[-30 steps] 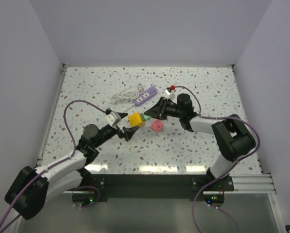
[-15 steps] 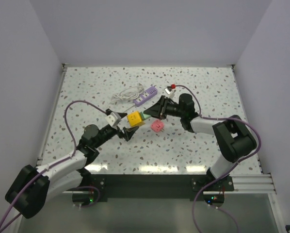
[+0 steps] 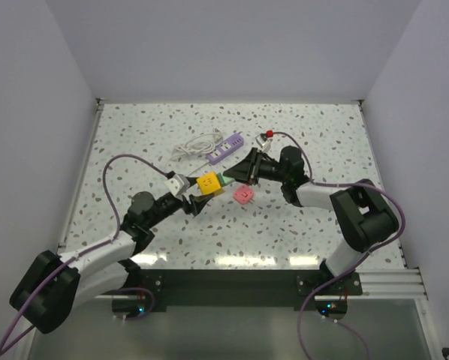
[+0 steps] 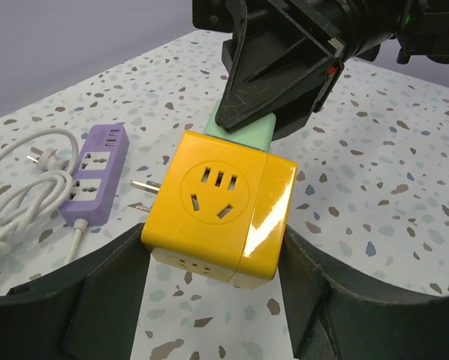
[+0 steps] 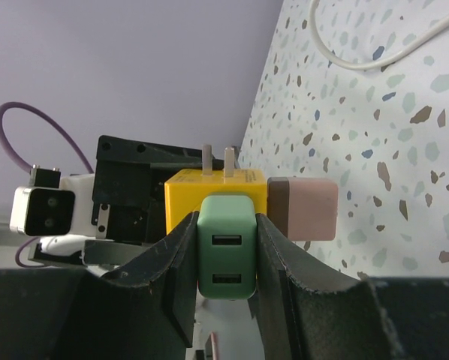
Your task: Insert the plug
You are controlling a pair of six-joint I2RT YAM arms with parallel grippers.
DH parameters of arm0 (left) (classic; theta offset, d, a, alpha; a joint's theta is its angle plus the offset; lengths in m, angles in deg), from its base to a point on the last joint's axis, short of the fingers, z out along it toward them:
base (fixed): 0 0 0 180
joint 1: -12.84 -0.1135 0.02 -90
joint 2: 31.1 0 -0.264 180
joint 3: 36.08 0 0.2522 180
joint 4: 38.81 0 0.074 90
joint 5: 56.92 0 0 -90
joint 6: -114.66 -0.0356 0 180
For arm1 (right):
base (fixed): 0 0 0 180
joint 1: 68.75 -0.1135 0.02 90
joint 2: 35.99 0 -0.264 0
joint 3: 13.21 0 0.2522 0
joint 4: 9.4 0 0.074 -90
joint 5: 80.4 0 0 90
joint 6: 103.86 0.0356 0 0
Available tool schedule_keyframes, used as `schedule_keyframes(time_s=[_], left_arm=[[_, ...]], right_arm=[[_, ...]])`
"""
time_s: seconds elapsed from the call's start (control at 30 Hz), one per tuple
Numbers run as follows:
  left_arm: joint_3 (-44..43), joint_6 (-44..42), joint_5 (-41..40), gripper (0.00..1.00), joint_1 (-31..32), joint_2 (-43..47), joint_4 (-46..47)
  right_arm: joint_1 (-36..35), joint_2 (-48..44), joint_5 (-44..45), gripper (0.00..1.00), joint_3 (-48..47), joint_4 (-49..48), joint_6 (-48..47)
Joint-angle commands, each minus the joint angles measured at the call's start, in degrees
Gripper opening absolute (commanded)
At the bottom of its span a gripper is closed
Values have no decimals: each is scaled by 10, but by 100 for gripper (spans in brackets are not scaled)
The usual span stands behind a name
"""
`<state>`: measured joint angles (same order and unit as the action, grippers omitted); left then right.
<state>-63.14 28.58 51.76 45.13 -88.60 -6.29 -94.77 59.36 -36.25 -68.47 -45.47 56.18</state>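
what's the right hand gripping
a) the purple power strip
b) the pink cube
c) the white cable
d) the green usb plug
d: the right hand is closed around the green usb plug, whose far end meets the yellow socket cube.

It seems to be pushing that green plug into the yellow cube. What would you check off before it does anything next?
1. Right claw clamped on the green plug: ok.
2. Left claw touching both sides of the yellow cube: ok.
3. Plug meeting the cube's face on the right claw's side: ok.
4. Plug pushed fully home: cannot tell, the joint is hidden.
5. Pink cube lying apart from the yellow cube: ok.
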Motion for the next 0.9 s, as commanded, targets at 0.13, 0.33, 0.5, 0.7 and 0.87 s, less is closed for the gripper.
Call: schedule_keyframes(time_s=[0.13, 0.33, 0.5, 0.7, 0.87], left_arm=[[-8, -17, 42, 42, 9, -15, 43], [-12, -23, 58, 7, 11, -39, 51], [-20, -31, 74, 0, 20, -68, 57], [-23, -37, 72, 0, 23, -98, 67], [-28, -37, 71, 0, 26, -113, 67]], right_arm=[[1, -26, -5, 4, -10, 28, -53], [6, -27, 8, 53, -12, 65, -93], [12, -15, 8, 72, -8, 58, -108], [13, -29, 51, 91, -8, 123, -184], [16, -77, 122, 92, -19, 257, -280]])
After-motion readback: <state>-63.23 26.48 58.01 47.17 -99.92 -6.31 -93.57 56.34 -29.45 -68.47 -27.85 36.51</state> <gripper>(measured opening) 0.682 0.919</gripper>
